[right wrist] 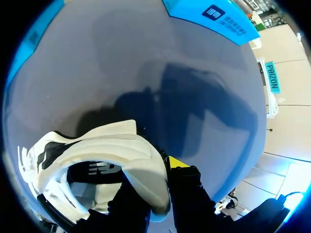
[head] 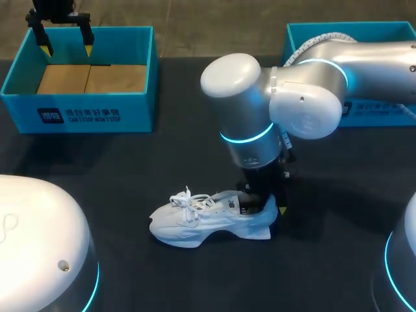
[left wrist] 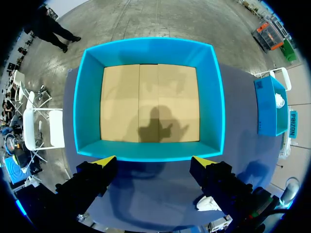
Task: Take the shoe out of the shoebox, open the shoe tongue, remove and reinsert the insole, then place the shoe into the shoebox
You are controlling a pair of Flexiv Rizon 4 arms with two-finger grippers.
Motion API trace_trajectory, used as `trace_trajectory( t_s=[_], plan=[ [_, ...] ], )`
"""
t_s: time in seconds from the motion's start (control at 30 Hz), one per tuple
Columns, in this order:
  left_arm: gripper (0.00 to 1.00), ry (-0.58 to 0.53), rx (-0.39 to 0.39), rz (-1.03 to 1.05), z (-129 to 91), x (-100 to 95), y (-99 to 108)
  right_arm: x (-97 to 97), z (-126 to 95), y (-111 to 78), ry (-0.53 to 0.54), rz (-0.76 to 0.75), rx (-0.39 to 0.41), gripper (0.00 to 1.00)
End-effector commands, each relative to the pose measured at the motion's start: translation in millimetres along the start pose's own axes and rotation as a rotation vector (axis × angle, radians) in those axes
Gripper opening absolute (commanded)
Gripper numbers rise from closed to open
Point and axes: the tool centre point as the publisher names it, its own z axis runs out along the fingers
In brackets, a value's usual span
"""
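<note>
A white shoe (head: 201, 221) with loose laces lies on its sole in the middle of the dark table, toe toward the left. My right gripper (head: 266, 205) is shut on its heel. In the right wrist view one finger is inside the heel collar (right wrist: 131, 150) and the yellow-tipped one outside, so the right gripper (right wrist: 155, 184) pinches the padded rim. The open blue shoebox (head: 78, 114) stands at the far left with a bare cardboard floor. My left gripper (head: 65, 40) hangs open above its near rim. From the left wrist, the left gripper (left wrist: 153, 162) is over the shoebox (left wrist: 87, 97) wall.
A second blue box (head: 390, 39) sits at the far right behind my right arm, and shows as a blue wall (right wrist: 214, 14) ahead of the right gripper. The same blue box (left wrist: 269, 104) appears beside the shoebox in the left wrist view.
</note>
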Motion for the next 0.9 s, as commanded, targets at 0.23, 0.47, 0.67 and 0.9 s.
trace_trajectory(
  t_s=[0.23, 0.47, 0.67, 0.9],
  plan=[
    [1.00, 0.000, 0.002, 0.000, 0.0, -0.1, 0.8, -0.6, -14.2, -8.8, 0.022, 0.135, -0.023, 1.00],
    [1.00, 0.000, 0.002, 0.000, 0.0, -0.1, 0.8, -11.5, -36.2, -12.0, 0.122, 0.111, 0.000, 1.00],
    [1.00, 0.000, 0.002, 0.000, 0.0, -0.1, 0.8, -27.9, -56.0, -9.2, 0.270, 0.012, 0.021, 1.00],
    [1.00, 0.000, 0.002, 0.000, 0.0, -0.1, 0.8, -39.6, -75.5, -2.6, 0.338, -0.132, -0.021, 1.00]
  ],
)
